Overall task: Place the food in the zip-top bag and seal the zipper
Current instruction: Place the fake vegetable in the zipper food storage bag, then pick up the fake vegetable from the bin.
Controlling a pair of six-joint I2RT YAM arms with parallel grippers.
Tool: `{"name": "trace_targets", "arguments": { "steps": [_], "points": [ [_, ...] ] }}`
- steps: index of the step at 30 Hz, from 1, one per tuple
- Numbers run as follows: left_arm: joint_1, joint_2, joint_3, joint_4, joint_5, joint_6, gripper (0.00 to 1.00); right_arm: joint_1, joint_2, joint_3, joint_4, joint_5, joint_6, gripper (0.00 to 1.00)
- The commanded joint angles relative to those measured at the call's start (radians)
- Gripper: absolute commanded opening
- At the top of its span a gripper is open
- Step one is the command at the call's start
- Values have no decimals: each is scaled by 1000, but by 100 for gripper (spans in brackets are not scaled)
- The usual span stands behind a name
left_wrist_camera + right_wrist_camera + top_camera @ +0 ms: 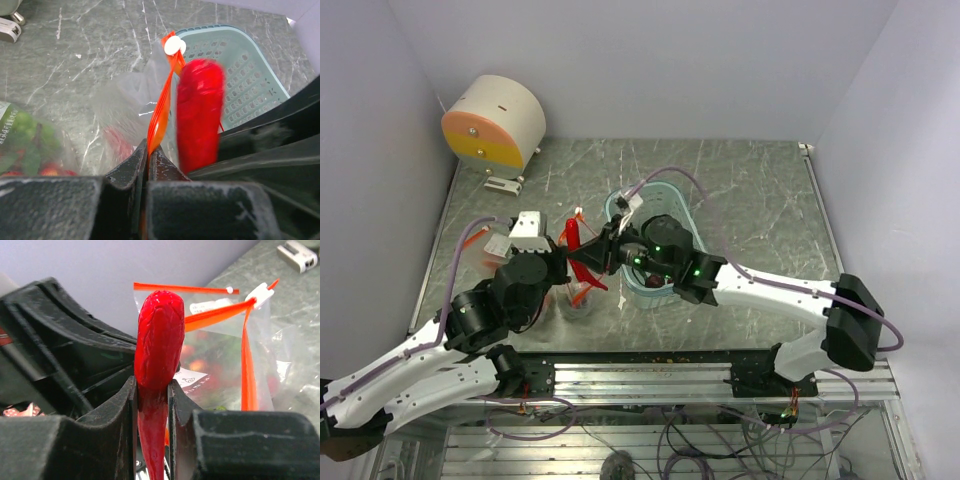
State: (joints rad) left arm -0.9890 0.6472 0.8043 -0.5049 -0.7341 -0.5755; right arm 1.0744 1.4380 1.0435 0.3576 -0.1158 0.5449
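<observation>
My left gripper (148, 150) is shut on the orange-red zipper (162, 107) and holds the mouth of the clear zip-top bag (120, 100) up off the table. Red and green food (200, 362) shows blurred through the plastic. My right gripper (152, 385) is shut on a long red toy pepper (159, 335), which stands upright between the fingers, right beside the zipper (215, 312). In the left wrist view the pepper (200, 110) hangs just right of the strip. From above, both grippers meet at the bag (582, 262).
The light-blue mesh basket (665, 195) stands right behind the right gripper, also seen behind the pepper as the basket (245, 65). A round cream-and-orange device (495, 122) sits at the back left. The table's metal rail (650, 380) runs along the near edge.
</observation>
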Motion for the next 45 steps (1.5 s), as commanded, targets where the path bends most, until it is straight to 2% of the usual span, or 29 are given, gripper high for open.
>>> {"name": "trace_targets", "arguments": {
  "steps": [1,5,13,15,17,18,20,23,24,31,34,37,40,45],
  "points": [
    [3,-2,-12,67,23,4,7,20,47,10,63,110,93,0],
    [2,-17,-7,55,18,2,7,28,89,23,-45,244,118,0],
    [2,-41,-11,46,6,-1,7,48,197,140,-263,339,106,0],
    [2,-41,-14,51,11,0,7,54,217,165,-302,348,95,5],
    [2,-37,-15,52,14,-1,7,59,233,193,-332,353,74,14],
    [1,-34,-14,52,16,-1,7,61,232,200,-341,356,63,24],
    [2,-31,-17,53,20,-1,7,67,214,203,-337,353,37,46],
    [2,-32,-23,51,18,-4,7,81,157,183,-321,374,6,90],
    [2,-34,-27,50,15,-5,7,85,133,175,-320,389,-5,98],
    [2,-60,-53,24,-13,-29,7,106,-81,114,-375,557,-68,100],
    [2,-68,-46,8,-21,-27,7,95,-93,180,-570,694,-41,100],
    [2,-78,-36,-4,-23,-20,7,64,-48,253,-781,758,12,100],
    [2,-92,-34,-3,-22,-11,7,-9,6,281,-917,722,47,99],
    [3,-92,-16,-29,-20,-3,7,-160,78,295,-1011,551,41,88]
  ]
}}
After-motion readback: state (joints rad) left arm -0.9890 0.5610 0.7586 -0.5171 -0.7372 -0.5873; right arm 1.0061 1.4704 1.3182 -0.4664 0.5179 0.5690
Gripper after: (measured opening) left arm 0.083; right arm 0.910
